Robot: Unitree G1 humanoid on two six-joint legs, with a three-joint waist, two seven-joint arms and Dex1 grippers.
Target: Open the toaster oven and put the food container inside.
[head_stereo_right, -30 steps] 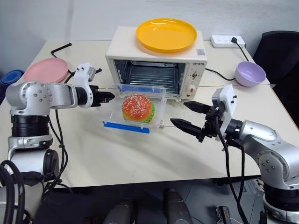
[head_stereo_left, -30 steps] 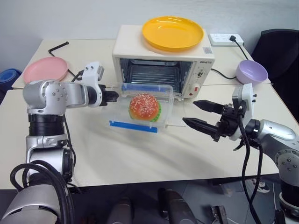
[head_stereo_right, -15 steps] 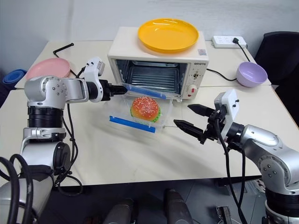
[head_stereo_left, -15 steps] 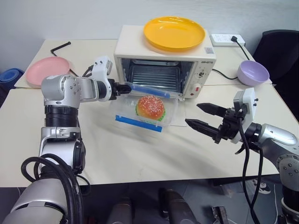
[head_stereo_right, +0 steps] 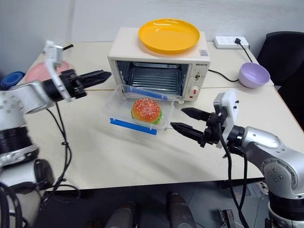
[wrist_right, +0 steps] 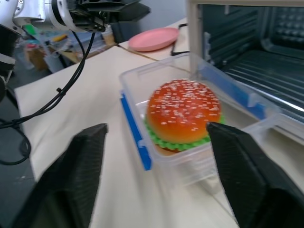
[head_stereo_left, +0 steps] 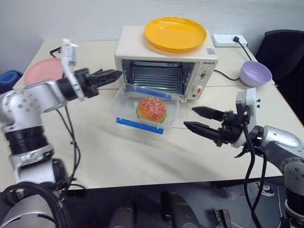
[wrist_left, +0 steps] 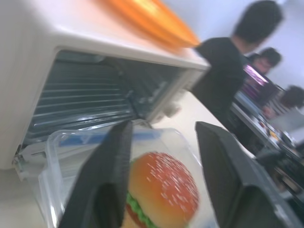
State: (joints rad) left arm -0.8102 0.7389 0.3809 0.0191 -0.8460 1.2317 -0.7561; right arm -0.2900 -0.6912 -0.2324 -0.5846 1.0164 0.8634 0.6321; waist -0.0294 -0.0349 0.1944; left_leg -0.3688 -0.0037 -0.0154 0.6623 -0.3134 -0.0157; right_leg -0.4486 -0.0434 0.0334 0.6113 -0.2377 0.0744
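Note:
The cream-white toaster oven (head_stereo_left: 166, 61) stands open, its wire rack (head_stereo_left: 156, 76) bare. The food container (head_stereo_left: 147, 111), a clear box with blue clip strips and a toy hamburger (head_stereo_left: 151, 109) inside, lies on the lowered glass door. Its far end is at the oven's mouth. My left gripper (head_stereo_left: 108, 76) hangs in the air to the left of the oven's opening, open and apart from the box. In the left wrist view its fingers (wrist_left: 102, 190) frame the hamburger (wrist_left: 161, 190) from a distance. My right gripper (head_stereo_left: 198, 119) hovers open to the right of the container, pointing at it.
A yellow plate (head_stereo_left: 175, 33) rests on top of the oven. A pink plate (head_stereo_left: 40, 71) lies at the far left. A purple bowl (head_stereo_left: 255, 72) and a power strip (head_stereo_left: 229, 39) lie at the back right, beside a black chair (head_stereo_left: 285, 47). A blurred person (wrist_left: 228, 71) stands behind.
My left gripper pushed the container to the oven's mouth, let go of its corner, then drew back and up to the left. The right gripper's fingers have narrowed a little.

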